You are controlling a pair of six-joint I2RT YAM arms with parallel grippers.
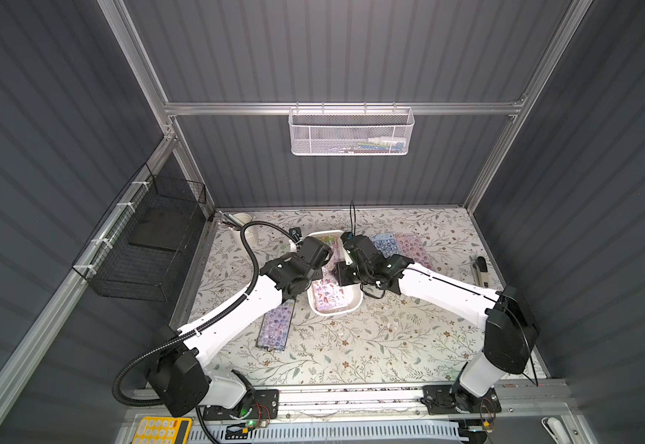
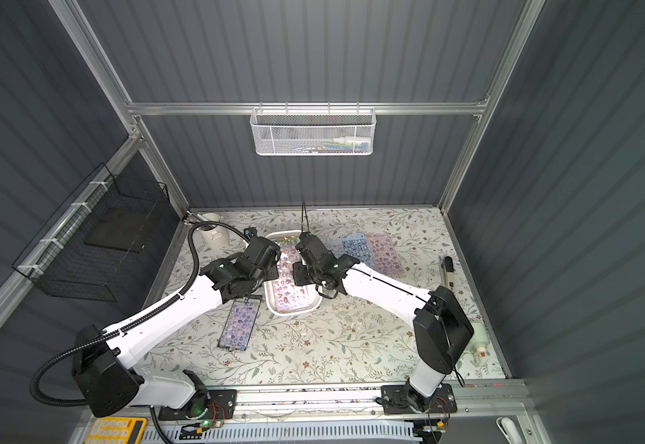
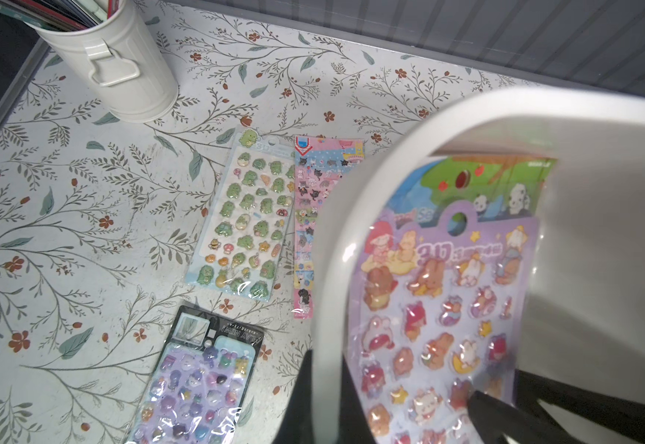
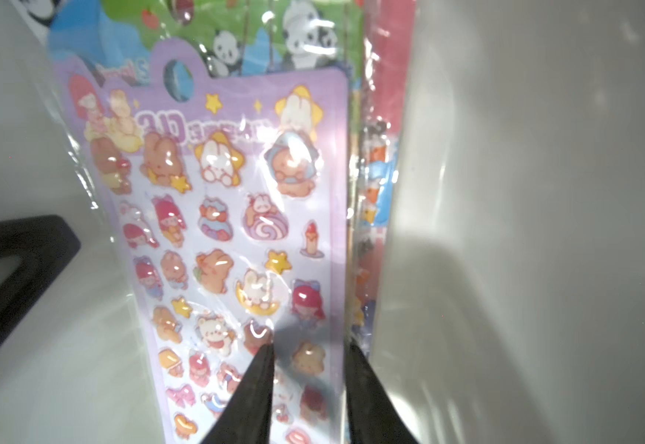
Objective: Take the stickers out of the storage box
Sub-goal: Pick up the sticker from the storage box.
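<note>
**Item:** the stickers, purple sheet topmost, stacked flat in the storage box at table centre.
**Right gripper**: mine, entering from 3 o'clock. It is narrowly spread, tips straddling that sheet's long edge, nothing pinched yet.
**Left gripper**: mine, from 9 o'clock. It is clamped on the box wall, likely so the box cannot slide.
**Loose purple sheet**: on the table at 7 o'clock of the box.

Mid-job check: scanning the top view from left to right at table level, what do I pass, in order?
black wire basket → white pen pot → purple sticker sheet → storage box → blue sticker sheet → pink sticker sheet → marker-like tool
</note>
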